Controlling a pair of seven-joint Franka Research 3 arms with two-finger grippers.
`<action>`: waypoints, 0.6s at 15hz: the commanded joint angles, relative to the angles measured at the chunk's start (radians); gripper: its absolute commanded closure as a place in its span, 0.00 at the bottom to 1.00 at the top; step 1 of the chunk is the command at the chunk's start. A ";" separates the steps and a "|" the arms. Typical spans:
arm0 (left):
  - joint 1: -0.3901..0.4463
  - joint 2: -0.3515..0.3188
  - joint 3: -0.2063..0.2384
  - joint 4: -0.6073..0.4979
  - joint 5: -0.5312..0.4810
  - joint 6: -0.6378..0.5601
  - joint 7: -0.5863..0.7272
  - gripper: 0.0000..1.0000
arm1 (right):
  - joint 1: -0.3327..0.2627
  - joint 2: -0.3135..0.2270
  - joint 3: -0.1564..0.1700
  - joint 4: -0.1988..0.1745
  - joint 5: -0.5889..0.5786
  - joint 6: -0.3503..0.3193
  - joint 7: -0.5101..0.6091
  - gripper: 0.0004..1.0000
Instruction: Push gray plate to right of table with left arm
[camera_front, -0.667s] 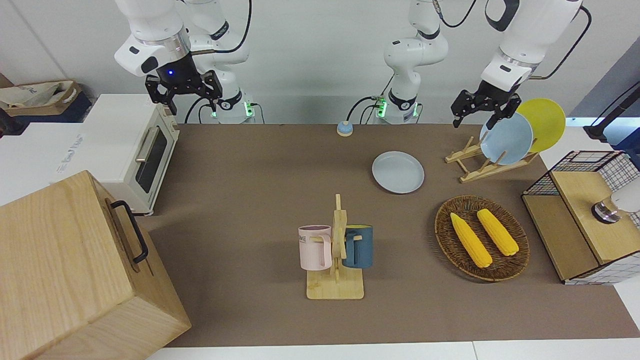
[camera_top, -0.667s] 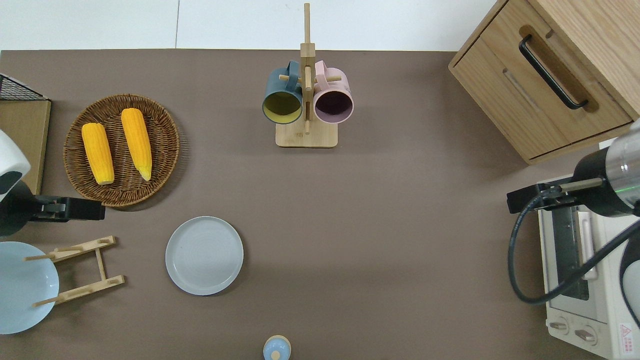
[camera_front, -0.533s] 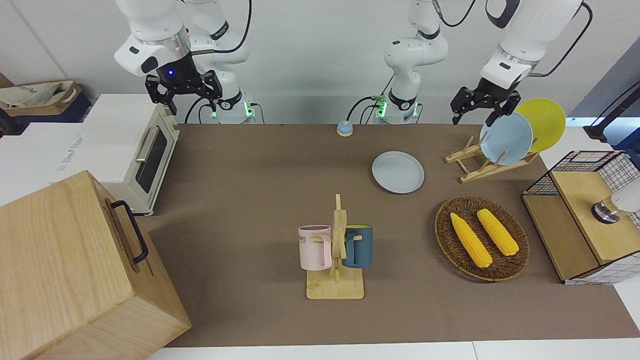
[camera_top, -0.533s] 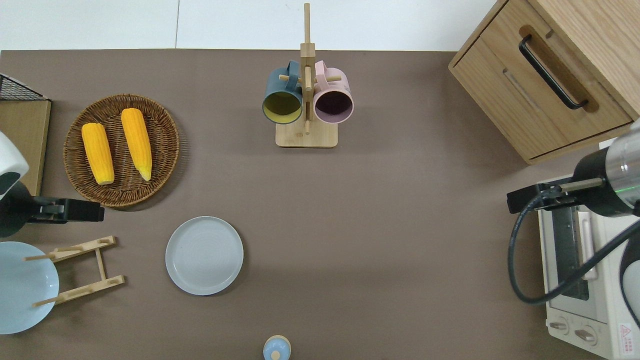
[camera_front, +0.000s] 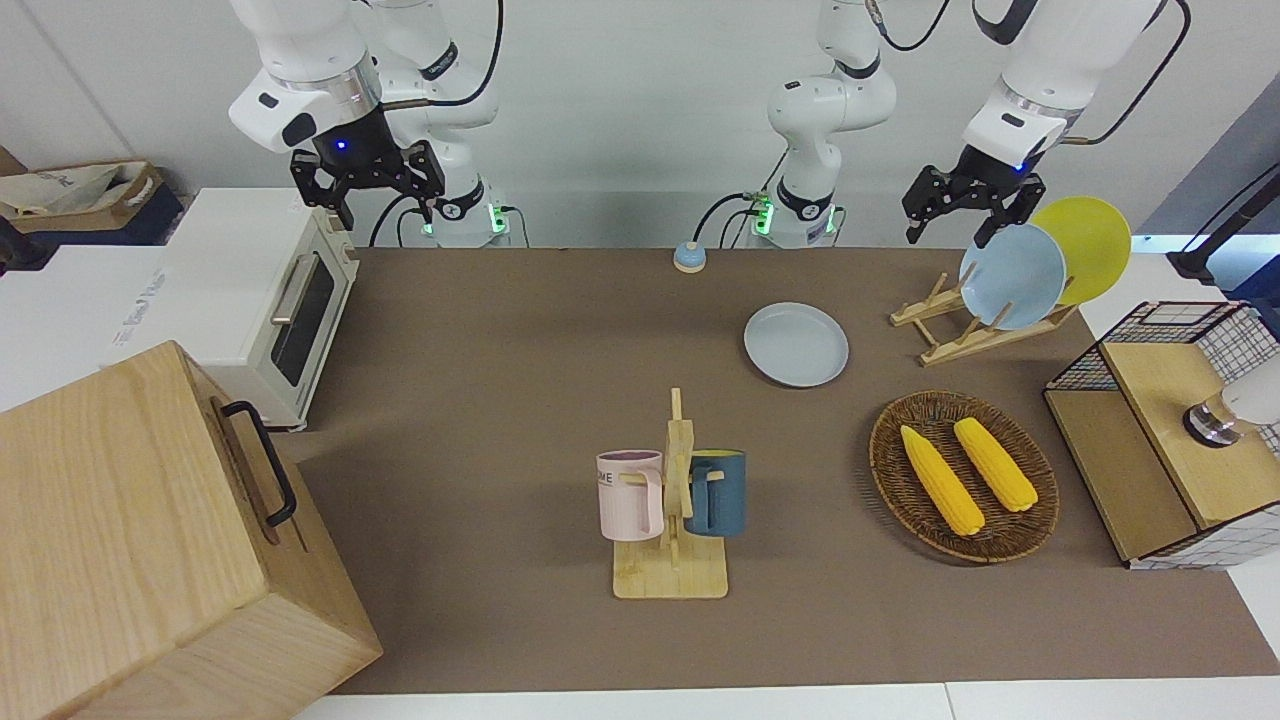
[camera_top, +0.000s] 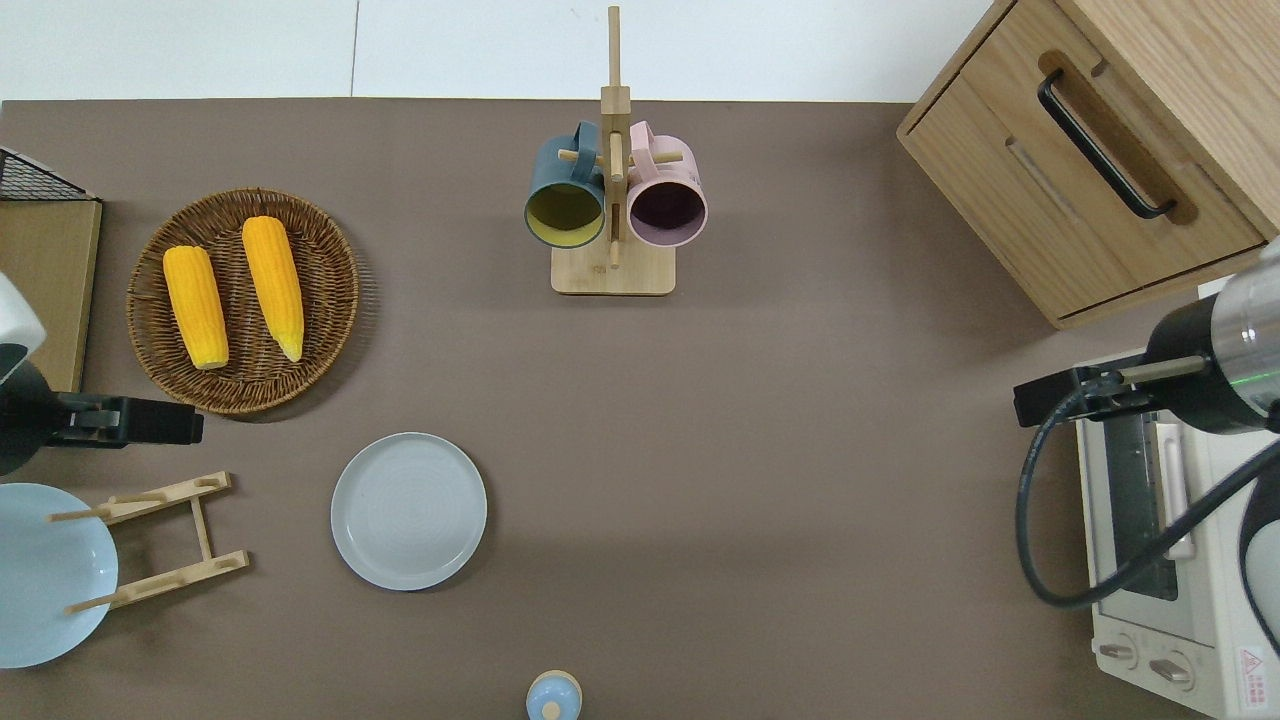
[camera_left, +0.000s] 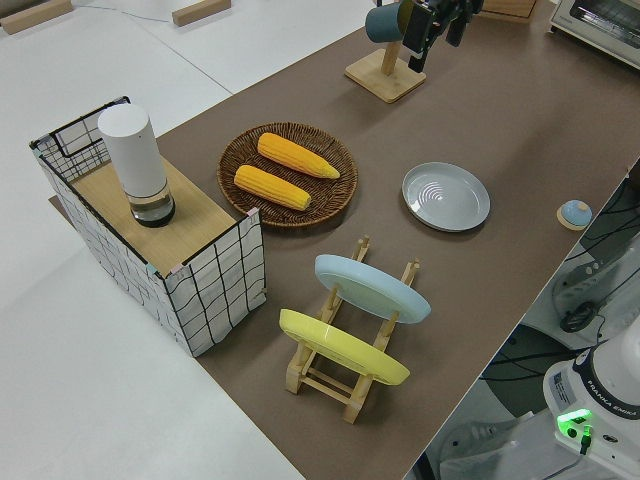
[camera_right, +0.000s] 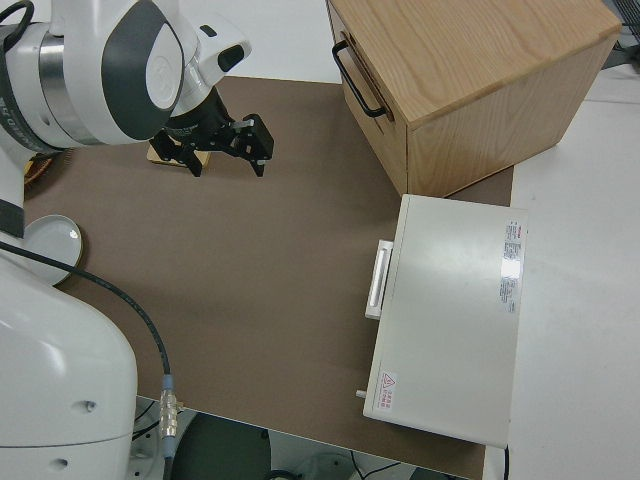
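The gray plate lies flat on the brown counter, toward the left arm's end, with the wicker corn basket at about 11 o'clock from it in the overhead view and the wooden plate rack at 9 o'clock. No push is judged to have begun: the plate sits well short of the right arm's end, and nothing touches it. The left hand hangs in the air, fingers spread apart and empty, over the counter edge between the basket and the rack in the overhead view, at roughly 10 o'clock from the plate and well apart from it. Remaining work, as judged: lower the hand beside the plate on the rack side and slide it across toward the toaster oven. The right arm is parked, its hand open. The overhead view cuts off the left arm's wrist, but the front view shows the hand high above the counter.
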 joint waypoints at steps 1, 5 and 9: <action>-0.008 0.003 0.005 0.009 0.009 -0.039 -0.029 0.01 | -0.012 -0.008 0.004 0.001 0.008 -0.012 -0.003 0.02; -0.019 -0.017 -0.009 -0.060 0.036 -0.030 -0.066 0.01 | -0.012 -0.008 0.006 0.000 0.008 -0.012 -0.001 0.02; -0.021 -0.105 -0.021 -0.303 0.029 0.158 -0.057 0.01 | -0.012 -0.008 0.004 0.001 0.008 -0.012 -0.003 0.02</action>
